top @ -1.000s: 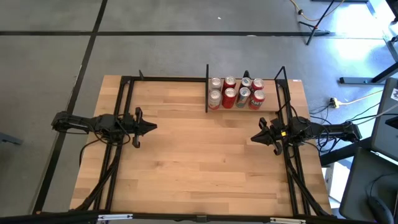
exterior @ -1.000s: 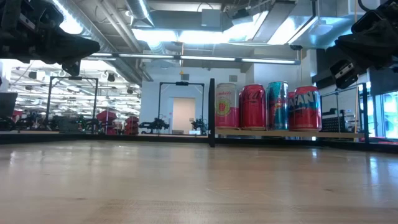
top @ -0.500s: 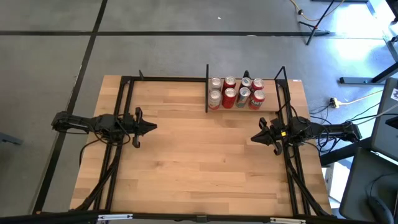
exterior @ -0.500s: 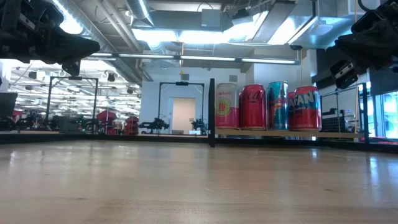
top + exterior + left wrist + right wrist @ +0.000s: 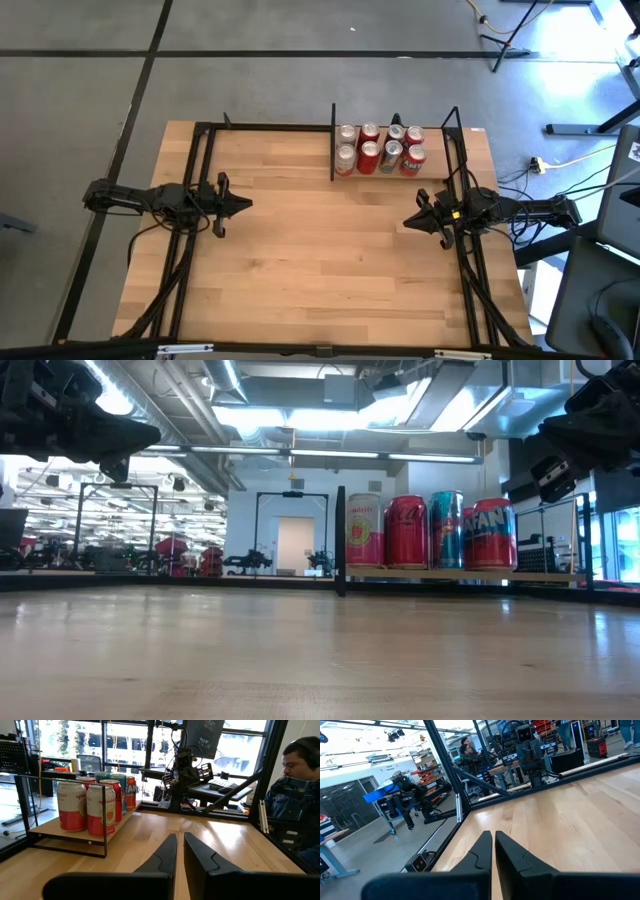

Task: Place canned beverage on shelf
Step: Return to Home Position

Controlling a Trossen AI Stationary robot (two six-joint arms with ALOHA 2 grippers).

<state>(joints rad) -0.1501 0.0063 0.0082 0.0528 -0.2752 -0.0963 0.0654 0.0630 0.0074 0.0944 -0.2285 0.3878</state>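
Note:
Several beverage cans (image 5: 380,148) stand upright in two rows on the shelf (image 5: 438,172), a light-wood ledge with black uprights at the table's far right. In the low view the front cans (image 5: 430,530) show beside the dark divider (image 5: 341,540). My left gripper (image 5: 245,205) hovers shut above the table's left side and points level toward the right. My right gripper (image 5: 408,222) hovers shut above the right side, nearer than the shelf, and points left. Neither gripper holds anything. The left wrist view shows the cans (image 5: 87,805) off to one side of the fingers.
A black metal frame (image 5: 200,130) runs along the table's left, far and right edges. Bare wooden tabletop (image 5: 320,250) lies between the two grippers. Beyond the table a person (image 5: 295,795) sits at a desk.

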